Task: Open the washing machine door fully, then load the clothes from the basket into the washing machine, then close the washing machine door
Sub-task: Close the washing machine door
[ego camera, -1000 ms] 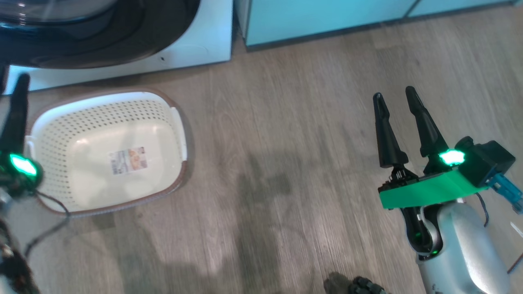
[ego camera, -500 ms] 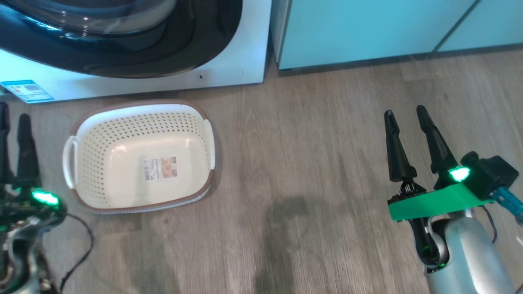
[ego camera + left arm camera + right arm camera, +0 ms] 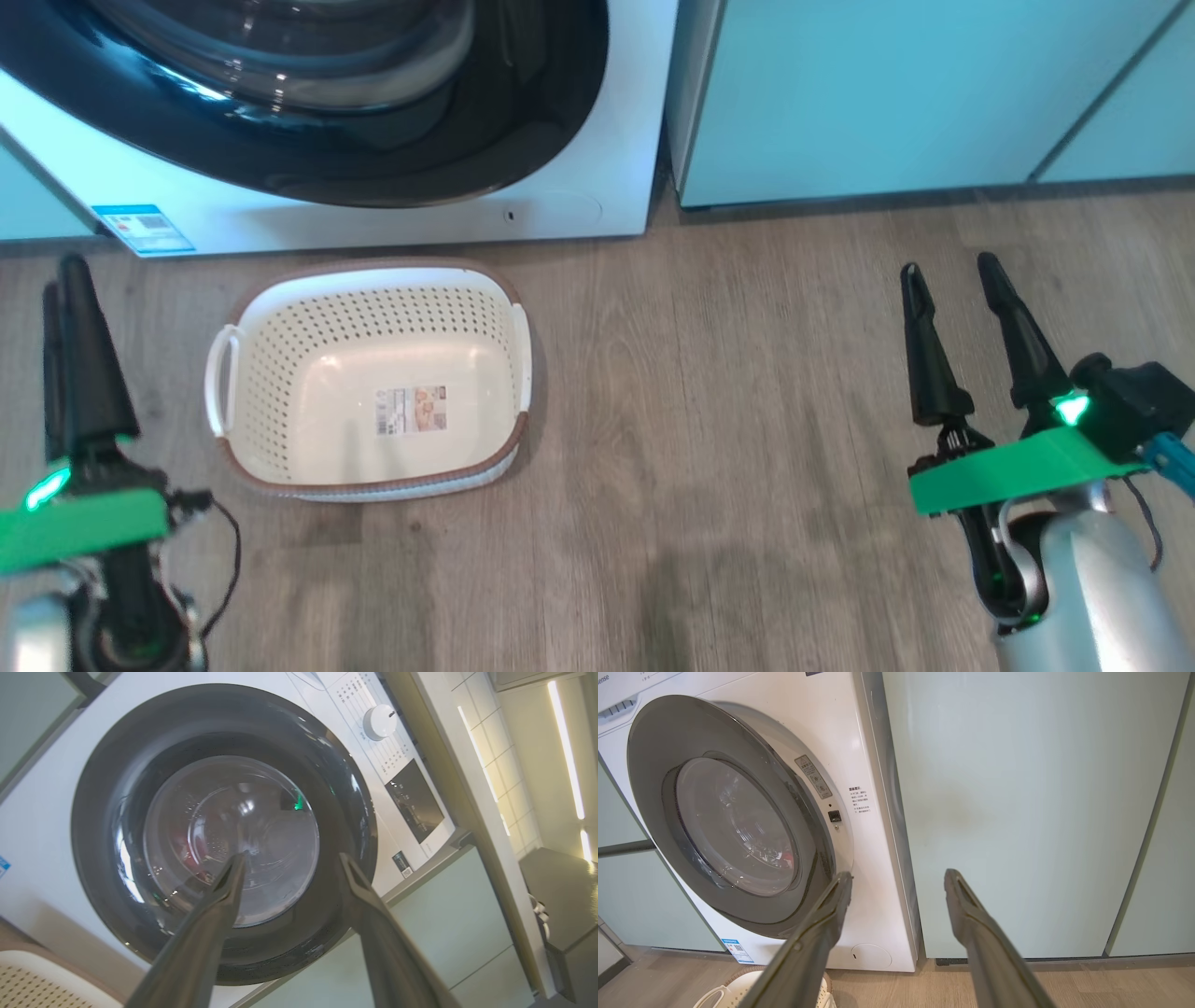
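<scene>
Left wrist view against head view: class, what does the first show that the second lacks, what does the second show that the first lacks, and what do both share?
Left wrist view, not head view: the white control dial, the dark display panel and the full circle of the washing machine door.
Head view, not left wrist view: the label sticker inside the basket and the small round flap.
Both: the door's black rim and glass, the open left gripper, part of the basket, and mint cabinet panels.

I see grey wood-look floor (image 3: 747, 420), mint cabinet panels (image 3: 887, 93) standing on it, and lit strip lights (image 3: 565, 751).
</scene>
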`<state>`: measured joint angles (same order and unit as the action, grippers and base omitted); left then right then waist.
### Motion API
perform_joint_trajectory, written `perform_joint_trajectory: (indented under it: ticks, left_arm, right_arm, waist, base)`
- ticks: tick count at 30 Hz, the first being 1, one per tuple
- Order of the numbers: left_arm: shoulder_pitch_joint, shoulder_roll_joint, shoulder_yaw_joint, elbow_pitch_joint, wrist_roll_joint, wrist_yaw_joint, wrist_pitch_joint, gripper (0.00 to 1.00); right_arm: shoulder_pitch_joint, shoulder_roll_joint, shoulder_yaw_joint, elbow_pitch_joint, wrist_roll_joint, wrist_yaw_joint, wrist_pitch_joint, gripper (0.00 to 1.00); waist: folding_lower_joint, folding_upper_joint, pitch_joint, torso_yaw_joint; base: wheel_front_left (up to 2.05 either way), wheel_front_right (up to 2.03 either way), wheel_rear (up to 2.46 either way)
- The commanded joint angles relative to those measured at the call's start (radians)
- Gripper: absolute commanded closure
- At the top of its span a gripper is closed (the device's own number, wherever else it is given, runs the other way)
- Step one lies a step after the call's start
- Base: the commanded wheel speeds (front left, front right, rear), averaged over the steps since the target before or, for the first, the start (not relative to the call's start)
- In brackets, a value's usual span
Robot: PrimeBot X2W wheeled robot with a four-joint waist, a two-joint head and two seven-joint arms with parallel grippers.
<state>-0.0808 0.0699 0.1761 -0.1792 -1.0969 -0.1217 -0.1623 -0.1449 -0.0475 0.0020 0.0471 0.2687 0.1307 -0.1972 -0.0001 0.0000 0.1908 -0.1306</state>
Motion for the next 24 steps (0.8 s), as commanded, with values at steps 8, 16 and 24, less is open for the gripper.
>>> perform_joint_trajectory:
  ticks: [8,16,24]
  left_arm:
    - [0.068,0.06,-0.068,-0.056,0.499,0.123,-0.084,0.0]
    - [0.134,0.089,-0.175,-0.029,0.732,0.207,-0.06,0.0]
    - [0.168,0.105,-0.222,0.02,0.806,0.228,-0.047,0.0]
  right_arm:
    - [0.03,-0.003,-0.009,-0.082,-0.033,0.0,0.039,0.0]
    - [0.08,-0.003,-0.028,-0.104,-0.052,0.0,0.07,0.0]
    - [0.121,-0.003,-0.039,-0.099,-0.06,0.0,0.087,0.0]
  waist:
    - [0.0001,0.0,-0.044,0.034]
    - [0.0001,0.0,-0.072,0.047]
    - [0.0001,0.0,-0.111,0.051]
  base:
    - [0.0,0.0,0.0]
    - [0.0,0.0,0.0]
    - [0.0,0.0,0.0]
